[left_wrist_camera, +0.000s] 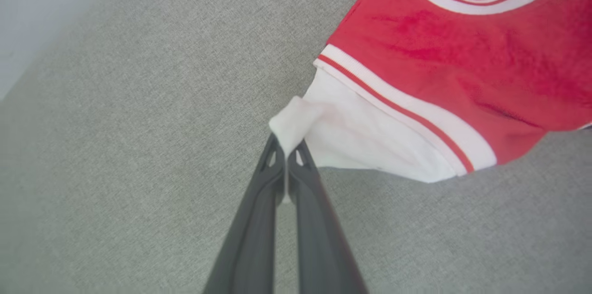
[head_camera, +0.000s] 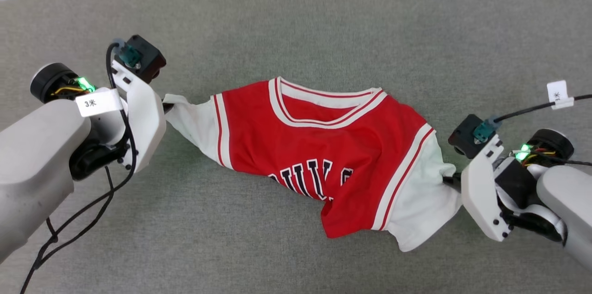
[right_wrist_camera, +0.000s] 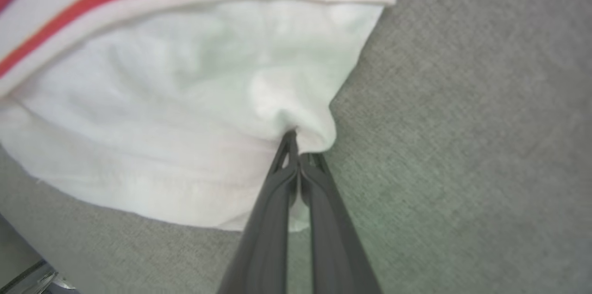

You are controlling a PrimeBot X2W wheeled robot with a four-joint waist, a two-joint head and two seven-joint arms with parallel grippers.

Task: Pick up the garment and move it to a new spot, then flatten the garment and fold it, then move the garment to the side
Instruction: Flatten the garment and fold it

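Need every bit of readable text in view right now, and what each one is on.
"3米": on the left tag, wrapped round the left arm's cable.
"ULL": black letters on the red jersey; the letters at both ends are lost in the folds.
Right tag, on the right arm's cable: "米" can be made out; the character before it is not clear.

Black, white-outlined letters are printed on the garment [head_camera: 333, 146], cut off by a fold; roughly "ULL" can be read; "3米" is printed on the left white tag [head_camera: 98, 102]; the mark on the right white tag [head_camera: 557, 92] can only partly be read, as "米"
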